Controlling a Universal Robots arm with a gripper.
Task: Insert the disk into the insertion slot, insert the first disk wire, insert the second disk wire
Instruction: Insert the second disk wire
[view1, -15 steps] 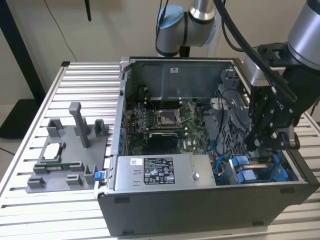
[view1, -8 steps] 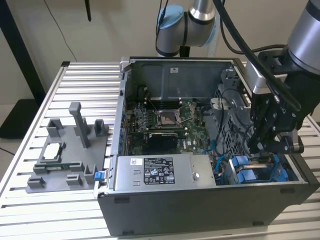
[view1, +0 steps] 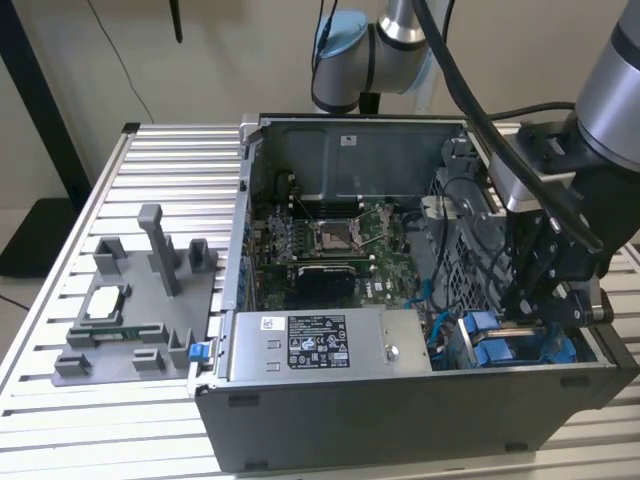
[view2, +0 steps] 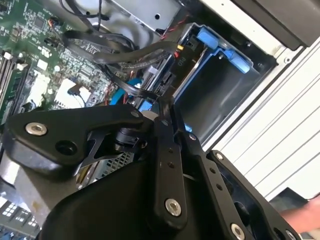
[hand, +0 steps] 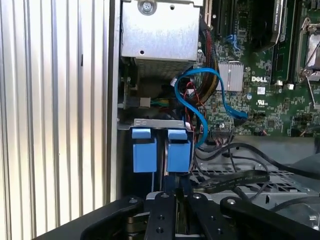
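Reaching into the open computer case (view1: 400, 400), your gripper (view1: 527, 305) sits low over the drive cage at about 4 o'clock in the exterior view.

You can see the fingers (view2: 167, 107) pressed together on a flat black cable connector (view2: 150, 95) in the second wrist view. Just past the fingertips, the bright blue carrier frame of the disk (hand: 161, 150) sits inside the insertion slot (view2: 220, 95), its two blue tabs side by side under a grey metal bracket. A light blue cable (hand: 197, 100) loops from beside the tabs toward the green motherboard (view1: 330, 240), which lies at 9 o'clock from your gripper in the exterior view. A grey fixture tray (view1: 130, 330) rests on the slatted table, well apart at 9 o'clock.
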